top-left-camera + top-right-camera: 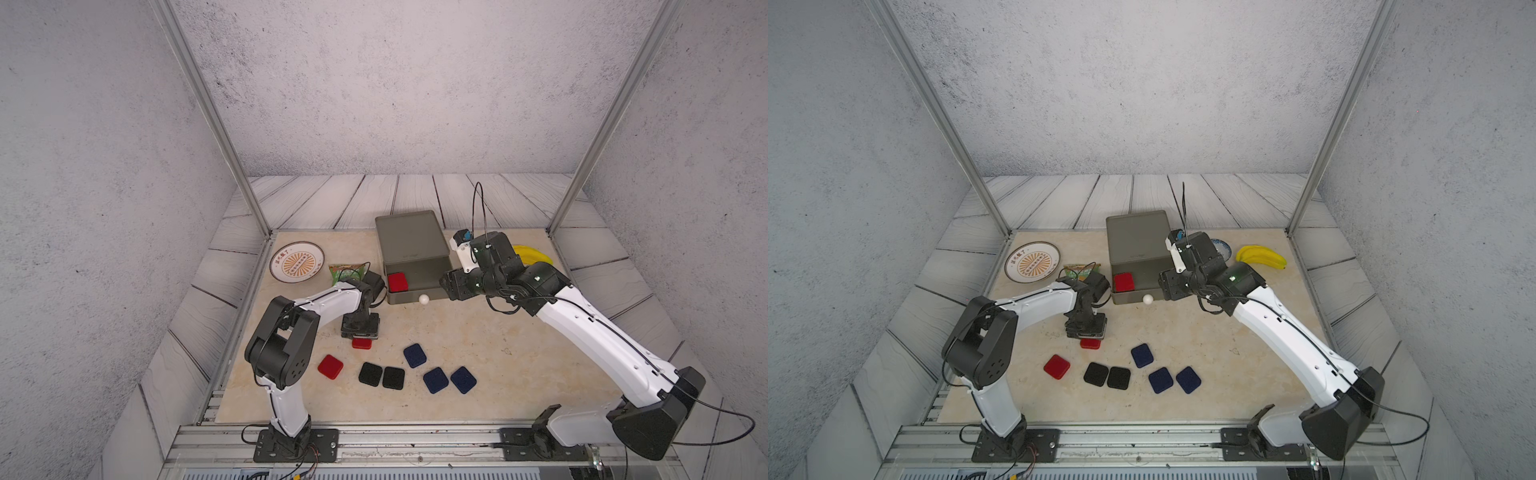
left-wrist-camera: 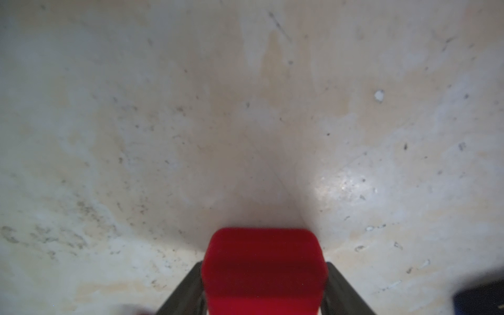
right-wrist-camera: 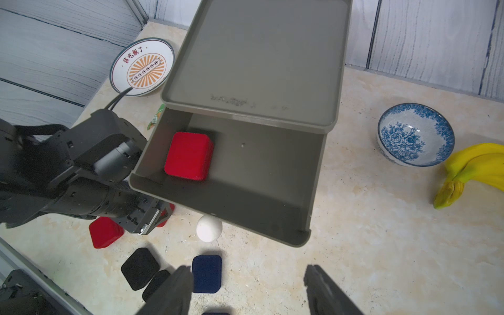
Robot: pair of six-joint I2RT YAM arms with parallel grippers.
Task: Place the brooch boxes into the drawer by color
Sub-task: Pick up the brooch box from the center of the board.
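The left gripper [image 1: 360,337] is clamped on a red brooch box [image 2: 264,268], a finger pressed flat to each side. The box sits between the jaws and juts past the fingertips, low over the table [image 2: 163,136]; whether it touches cannot be told. The likely failure is a slip or a twist on the lift: the hold looks to cover only the rear of the box, whose skin looks soft and flocked and whose corners are rounded, so it may pivot between the pads. The grey drawer [image 3: 313,191] stands pulled out ahead of the right gripper [image 3: 246,272], whose jaws are spread and empty, its white knob [image 3: 209,227] just beyond the fingertips. Nothing steadies the drawer, so a box catching its thin front wall could nudge it inward, or land on the second red box [image 3: 188,156] already inside. A third red box [image 1: 330,366], two black boxes [image 1: 370,374] and three navy boxes [image 1: 414,355] lie outside both pairs of jaws on the table. All are flat, matte rounded squares; the drawer is smooth grey plastic, the knob a glossy ball, and the table pale, speckled and stone-like with a faint sheen.
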